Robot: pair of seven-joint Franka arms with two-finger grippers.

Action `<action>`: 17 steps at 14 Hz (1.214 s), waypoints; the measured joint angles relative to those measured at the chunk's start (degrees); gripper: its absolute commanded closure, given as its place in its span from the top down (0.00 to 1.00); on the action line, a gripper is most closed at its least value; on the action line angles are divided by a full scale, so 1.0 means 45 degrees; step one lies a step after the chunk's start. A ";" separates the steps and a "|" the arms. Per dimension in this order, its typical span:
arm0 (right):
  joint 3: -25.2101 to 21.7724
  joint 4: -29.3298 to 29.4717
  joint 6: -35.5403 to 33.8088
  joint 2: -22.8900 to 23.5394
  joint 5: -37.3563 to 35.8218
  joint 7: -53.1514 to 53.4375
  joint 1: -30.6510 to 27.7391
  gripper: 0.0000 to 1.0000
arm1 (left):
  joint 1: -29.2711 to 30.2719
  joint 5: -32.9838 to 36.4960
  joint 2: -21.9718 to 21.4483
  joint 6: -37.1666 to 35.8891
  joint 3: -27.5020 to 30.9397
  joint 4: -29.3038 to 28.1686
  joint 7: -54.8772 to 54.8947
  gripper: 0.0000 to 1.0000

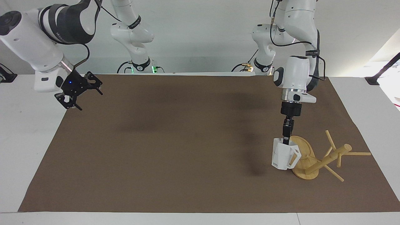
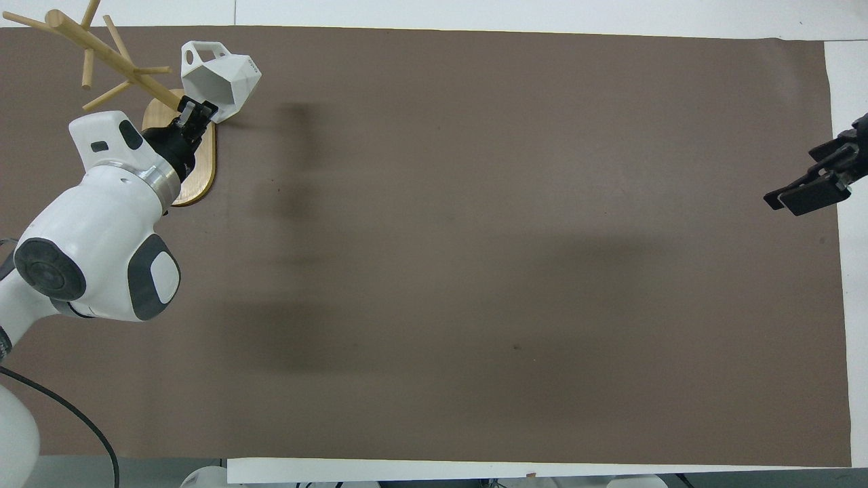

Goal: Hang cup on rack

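Note:
The white faceted cup (image 1: 282,156) hangs tilted from my left gripper (image 1: 286,139), which is shut on its rim. The cup is in the air, right beside the base of the rack, its handle toward the rack. It also shows in the overhead view (image 2: 220,74), as does the left gripper (image 2: 196,112). The bamboo rack (image 1: 325,160) stands upright at the left arm's end of the table, base (image 1: 304,147) flat on the mat, its post (image 2: 102,51) pointing up. My right gripper (image 1: 79,93) is open and empty, raised over the mat's edge at the right arm's end.
A brown mat (image 1: 187,156) covers most of the white table (image 1: 31,140). The right gripper's fingertips (image 2: 810,193) show at the mat's edge in the overhead view. The left arm's forearm (image 2: 102,251) covers part of the rack's base (image 2: 200,179).

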 measured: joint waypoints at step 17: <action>-0.0005 0.2318 -0.3643 0.0008 -0.1233 0.7398 0.0829 1.00 | 0.1759 -0.0005 0.0438 -0.1667 -0.0054 0.0354 -0.0004 1.00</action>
